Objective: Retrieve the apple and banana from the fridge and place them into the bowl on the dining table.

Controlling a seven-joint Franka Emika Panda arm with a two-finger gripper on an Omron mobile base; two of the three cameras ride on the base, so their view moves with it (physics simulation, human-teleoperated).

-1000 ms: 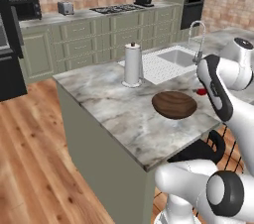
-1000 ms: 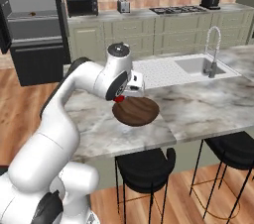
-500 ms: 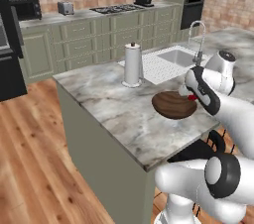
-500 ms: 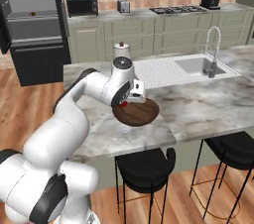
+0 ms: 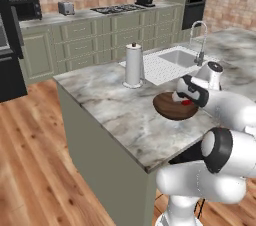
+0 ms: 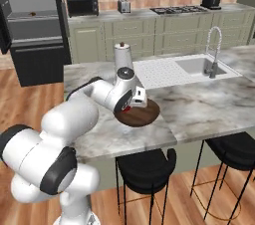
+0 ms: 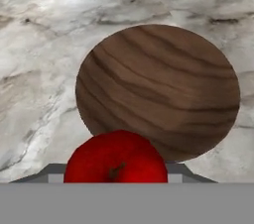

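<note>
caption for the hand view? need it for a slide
Red apple held in the gripper above the near rim of the empty wooden bowl on the marbled dining table.

Arm (image 6: 60, 134): glossy white, built of rounded, bulbous shells, smooth, with small dark markings, and free of visible screws or external cables. Joints are marked by dark grey to black bands; a broad black ring (image 5: 220, 150) encircles the large joint nearest the left base camera, and a matching ring (image 6: 55, 169) shows on the near joint in the right base view. A round dark cap (image 6: 125, 73) with a pale centre sits on the wrist section. The hand block (image 6: 138, 97) is white and squared, with a small dark patch on its side.
</note>
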